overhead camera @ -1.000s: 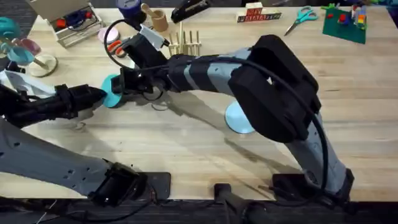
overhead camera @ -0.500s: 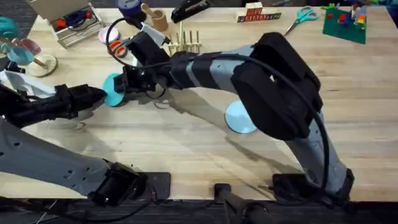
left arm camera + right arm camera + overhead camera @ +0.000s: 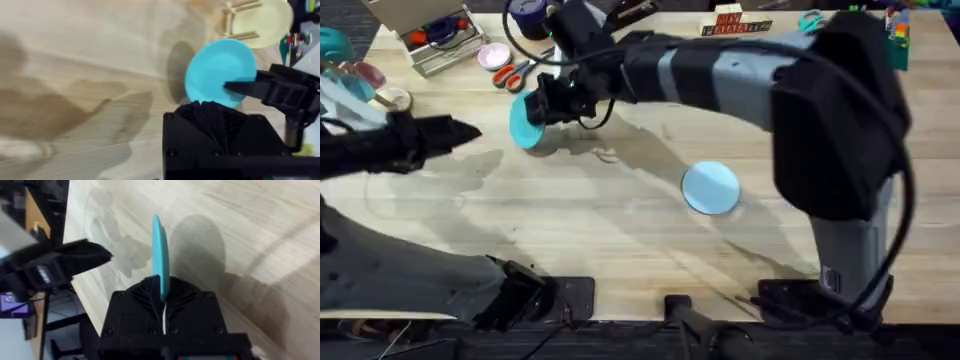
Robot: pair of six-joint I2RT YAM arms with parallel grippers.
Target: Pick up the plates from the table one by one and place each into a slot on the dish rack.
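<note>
The right gripper (image 3: 542,108) was closed on the teal plate (image 3: 526,124), held on edge above the table (image 3: 620,230). I could see the rack. The left gripper (image 3: 470,131) pointed at the plate; it was shut.

Teal plate (image 3: 527,122) stands on edge, pinched in the right gripper (image 3: 546,108); pale plate (image 3: 710,187) lies flat, well apart.
</note>
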